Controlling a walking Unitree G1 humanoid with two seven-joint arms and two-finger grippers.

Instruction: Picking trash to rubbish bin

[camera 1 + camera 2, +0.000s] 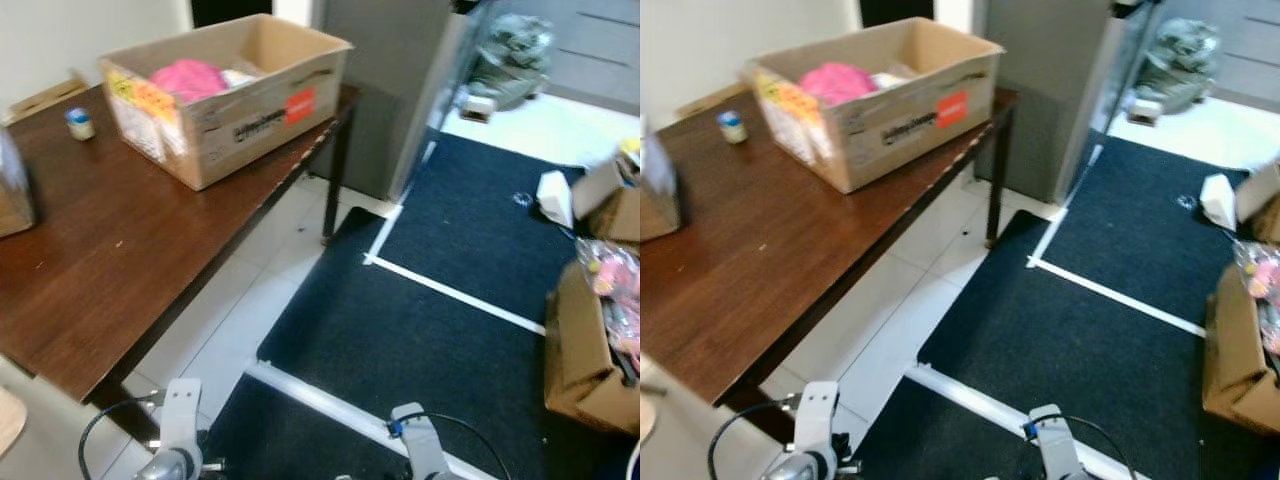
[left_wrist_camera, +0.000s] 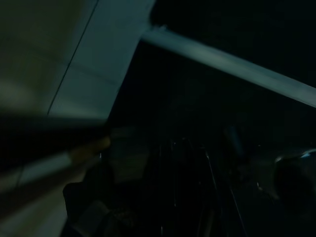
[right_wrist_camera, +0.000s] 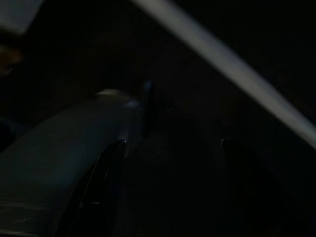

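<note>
Nearest your camera, both arms hang idle at the bottom edge of the head view: the left arm (image 1: 178,425) over the pale floor tiles (image 1: 235,320) beside the table leg, the right arm (image 1: 418,440) over the white strip (image 1: 330,402) that crosses the dark carpet (image 1: 440,330). Each shows you only a silver wrist section with a black cable looped off it. Both wrist views are very dark; whether the fingers of either gripper are spread or pressed together cannot be told.

Count as follows. One brown wooden table (image 1: 110,260) on your left. On it, one open cardboard box (image 1: 235,95) with a red label and yellow stickers on its sides, and pink material (image 1: 188,78) inside. One small jar (image 1: 80,123) with a blue top stands apart from the box, toward the wall.

On your right, at the carpet edge, at least two cardboard boxes (image 1: 585,350) stand close together. The likely trash lies there: a clear bag of pink and mixed items (image 1: 612,285) resting on the nearer box, and one white crumpled piece (image 1: 554,196) on the carpet just beside the farther box. One grey-green bundle (image 1: 512,55) sits farther back on the pale floor.
</note>
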